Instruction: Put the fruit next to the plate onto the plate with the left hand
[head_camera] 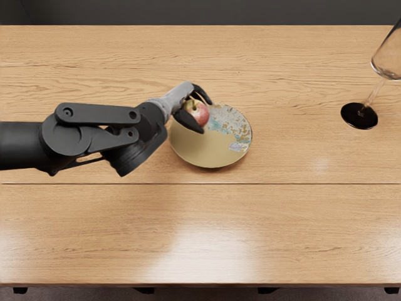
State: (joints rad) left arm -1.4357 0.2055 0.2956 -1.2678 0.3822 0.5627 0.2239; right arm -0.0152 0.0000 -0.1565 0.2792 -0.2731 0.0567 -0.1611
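The left forearm (94, 135) crosses the table (188, 238) from its left edge. The left hand (190, 105) is clamped on the apple (200, 113) at the plate (216, 153), by its left rim. Ideally it lowers fully and uncurls slowly, so the fruit cannot roll off.

We see the table (263, 219) brightly and evenly lit, apparently from overhead. Nearer the camera than the left hand (190, 108), a broad soft sheen pales the wood; a fainter patch lies to the hand's right. Shadows are weak and soft, just a thin dark band under the plate (210, 150). Everything is sharp. Far right of the hand, the wine glass (388, 56) leans at the frame's edge.
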